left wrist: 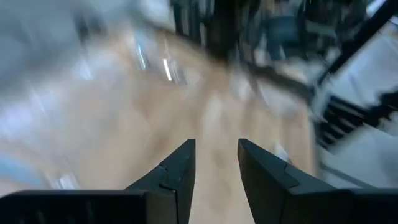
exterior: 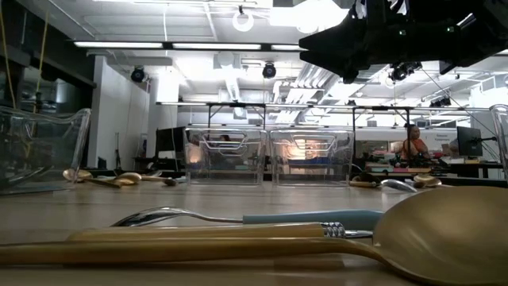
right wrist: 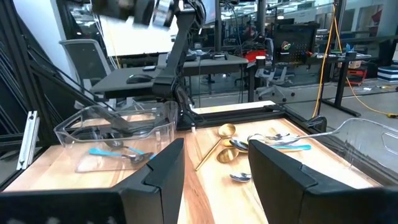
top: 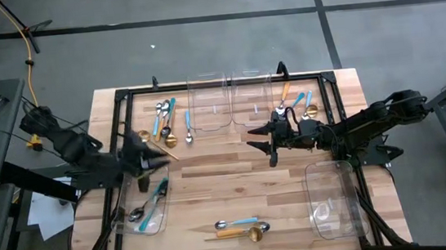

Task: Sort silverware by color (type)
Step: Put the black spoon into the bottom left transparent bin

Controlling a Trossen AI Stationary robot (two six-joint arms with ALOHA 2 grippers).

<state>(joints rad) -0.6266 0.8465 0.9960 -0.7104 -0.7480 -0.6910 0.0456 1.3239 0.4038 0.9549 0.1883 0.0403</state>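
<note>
Light-brown wood-plank table (top: pixel 237 189) framed in black, clear bins (top: pixel 209 103) at frame top, light-blue-handled silver spoon (top: pixel 236 222) and orange-handled gold spoon (top: pixel 242 233) at lower centre, grey floor (top: pixel 197 29) around

Tabletop (top: pixel 237 185) centre lies bare: open passage between both arms. Obstructions: two bins (top: pixel 231 101) at the far edge, side bins (top: pixel 146 208) (top: pixel 334 200), spoons (top: pixel 243 228) near the front edge.
</note>
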